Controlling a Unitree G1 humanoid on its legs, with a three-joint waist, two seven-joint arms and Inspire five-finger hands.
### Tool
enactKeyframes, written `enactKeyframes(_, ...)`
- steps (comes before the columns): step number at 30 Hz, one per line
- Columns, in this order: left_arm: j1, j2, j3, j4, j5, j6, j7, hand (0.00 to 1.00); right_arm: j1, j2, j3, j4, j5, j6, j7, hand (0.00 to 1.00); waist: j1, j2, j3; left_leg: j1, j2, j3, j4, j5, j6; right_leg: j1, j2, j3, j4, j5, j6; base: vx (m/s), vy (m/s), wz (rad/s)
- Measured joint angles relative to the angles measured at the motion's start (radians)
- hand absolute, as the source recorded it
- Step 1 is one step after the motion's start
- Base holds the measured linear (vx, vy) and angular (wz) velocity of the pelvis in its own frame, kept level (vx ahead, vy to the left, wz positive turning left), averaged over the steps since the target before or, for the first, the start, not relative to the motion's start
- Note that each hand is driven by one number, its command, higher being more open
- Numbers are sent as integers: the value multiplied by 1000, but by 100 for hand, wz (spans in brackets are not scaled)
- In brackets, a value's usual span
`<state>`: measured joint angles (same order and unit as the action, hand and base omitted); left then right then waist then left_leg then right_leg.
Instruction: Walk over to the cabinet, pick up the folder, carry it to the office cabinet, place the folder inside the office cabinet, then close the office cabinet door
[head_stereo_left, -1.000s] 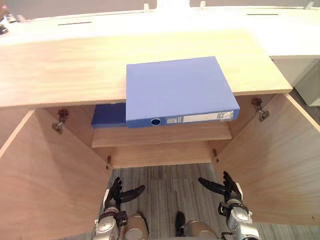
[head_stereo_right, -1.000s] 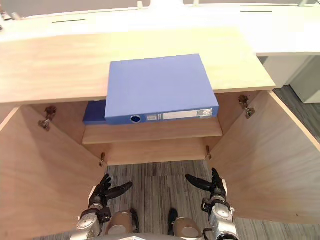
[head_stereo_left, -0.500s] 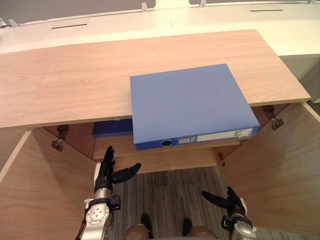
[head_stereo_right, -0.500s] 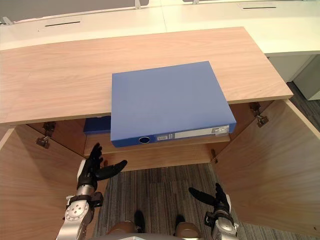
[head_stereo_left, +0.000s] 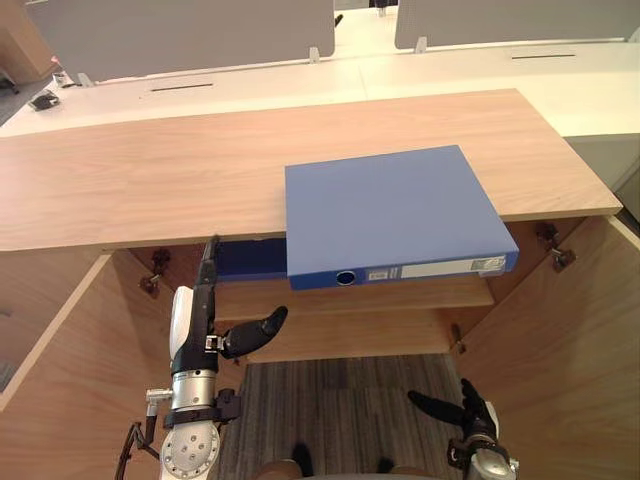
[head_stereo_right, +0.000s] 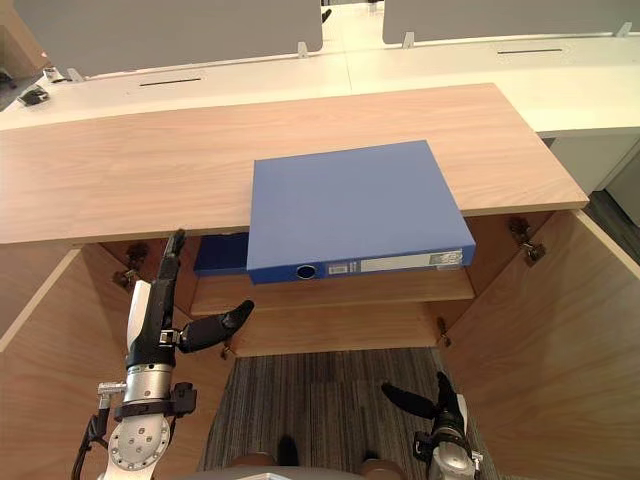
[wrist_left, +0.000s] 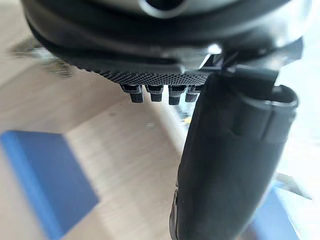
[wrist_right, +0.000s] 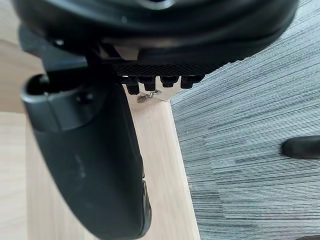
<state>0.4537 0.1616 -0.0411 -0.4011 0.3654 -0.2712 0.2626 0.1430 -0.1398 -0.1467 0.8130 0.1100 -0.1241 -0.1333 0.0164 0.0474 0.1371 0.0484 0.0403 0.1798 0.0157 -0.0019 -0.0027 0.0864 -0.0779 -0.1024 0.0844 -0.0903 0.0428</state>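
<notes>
The folder (head_stereo_left: 390, 210) at the front edge of the cabinet (head_stereo_left: 150, 180) top is plain mid blue with a pale label strip (head_stereo_left: 430, 269) on its spine; the cabinet is light, fine-grained wood. A second folder (head_stereo_left: 245, 262) on the shelf is darker blue. The carpet (head_stereo_left: 340, 400) is grey with fine stripes, the desks (head_stereo_left: 250, 85) behind are white, the screens (head_stereo_left: 180, 30) grey. The left robot hand (head_stereo_left: 200, 330) is black with a white cover, the right robot hand (head_stereo_left: 470, 415) black.
</notes>
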Motion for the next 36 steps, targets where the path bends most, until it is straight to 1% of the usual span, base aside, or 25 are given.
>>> enactKeyframes(2, -1, 19, -11, -42, 16, -21, 3, 100, 9, -3, 0, 1, 0, 0, -1, 100, 0, 0, -14, -1, -5, -4, 0, 2, 2, 2, 0, -5, -1, 0, 0, 7, -5, 6)
enactKeyframes(4, -4, 35, -16, -65, 34, -27, 4, 100, 12, -10, 5, 0, 0, 0, -1, 100, -2, 0, -20, 5, -5, -6, 2, 2, 2, 10, 0, -6, -2, 1, 1, 9, -6, 3)
enactKeyframes(10, -79, 182, -77, -68, 151, -29, 0, 100, 24, -24, 49, 2, -28, -1, 2, 100, -5, -3, -28, 31, -4, -6, 0, 4, 2, 35, 0, -4, -2, 1, 0, -36, -14, 0)
enactKeyframes(14, -111, 237, -102, -59, 208, -30, -1, 100, 28, -25, 69, 4, -35, 0, 8, 100, -11, -4, -40, 48, -3, 12, -26, 12, -3, 30, 2, 16, -2, 3, 1, -38, -5, -14)
enactKeyframes(15, -122, 256, -108, -56, 232, -31, -1, 100, 29, -24, 75, 4, -35, 0, 10, 100, -15, -10, -45, 52, -3, 18, -39, 16, -5, 21, 3, 22, -2, 4, 1, -16, -2, -15)
enactKeyframes(16, -134, 268, -114, -50, 249, -30, -1, 100, 29, -24, 74, 4, -35, 0, 12, 100, -17, -7, -52, 54, -3, 23, -45, 20, -3, 19, 3, 27, -2, 5, 2, -7, -2, -15)
enactKeyframes(17, -159, 280, -126, -35, 281, -31, -1, 100, 31, -25, 74, 4, -34, 0, 12, 100, -19, -12, -53, 58, -3, 25, -53, 25, 1, 18, 3, 30, -2, 6, 2, 8, -4, -9)
enactKeyframes(20, -214, 289, -151, 12, 345, -27, 0, 100, 34, -25, 74, 4, -34, -1, 17, 100, -28, -14, -56, 66, -4, 34, -64, 27, 2, 18, 3, 39, -5, 7, 4, 20, -5, -11)
enactKeyframes(21, -228, 289, -162, 27, 384, -10, 3, 100, 35, -24, 74, 3, -34, -1, 17, 100, -32, -15, -59, 68, -4, 41, -70, 27, 2, 16, 4, 45, -8, 8, 5, 31, 3, -12)
enactKeyframes(23, -248, 289, -171, 56, 418, -6, 11, 100, 39, -24, 74, 4, -33, -1, 16, 100, -35, -15, -60, 77, -11, 45, -89, 35, 4, 16, 4, 46, -14, 11, 6, 39, 9, -8)
enactKeyframes(25, -274, 285, -180, 97, 462, 19, 22, 100, 46, -23, 74, 4, -32, -1, 16, 100, -37, -15, -60, 83, -13, 45, -104, 43, 5, 16, 8, 46, -18, 11, 6, 16, -1, -1)
enactKeyframes(26, -285, 279, -180, 123, 485, 41, 24, 0, 47, -19, 74, 4, -30, -1, 17, 100, -38, -17, -59, 83, -13, 45, -104, 43, 5, 16, 7, 46, -19, 11, 6, 0, 0, 0)
enactKeyframes(27, -292, 276, -179, 144, 507, 59, 32, 0, 47, -14, 74, 4, -25, -1, 17, 100, -40, -22, -57, 82, -14, 45, -104, 43, 5, 16, 7, 46, -21, 11, 6, 0, 0, 0)
enactKeyframes(29, -308, 269, -179, 145, 522, 71, 59, 0, 48, -9, 74, 4, -24, 0, 17, 100, -40, -31, -57, 81, -15, 45, -104, 43, 5, 16, 7, 46, -23, 11, 7, 0, 0, 0)
enactKeyframes(31, -326, 248, -172, 145, 539, 87, 68, 0, 46, -8, 74, 3, -23, 0, 18, 100, -40, -34, -59, 81, -17, 45, -104, 43, 5, 17, 5, 47, -28, 14, 10, 0, 0, 0)
enactKeyframes(33, -356, 244, -169, 141, 559, 87, 93, 0, 43, -8, 74, 3, -21, 0, 20, 100, -41, -34, -59, 80, -19, 46, -106, 43, 5, 17, 3, 47, -35, 19, 11, 0, 0, 0)
enactKeyframes(35, -368, 235, -163, 142, 558, 88, 97, 0, 41, -7, 74, 3, -19, 0, 23, 100, -43, -33, -60, 80, -20, 48, -109, 43, 5, 17, 2, 49, -38, 21, 12, -18, 0, -2)
enactKeyframes(36, -379, 215, -151, 138, 556, 79, 111, 0, 41, -6, 74, 3, -15, 0, 25, 100, -44, -34, -60, 80, -21, 50, -109, 43, 5, 17, 1, 50, -44, 24, 13, -35, 2, -5)
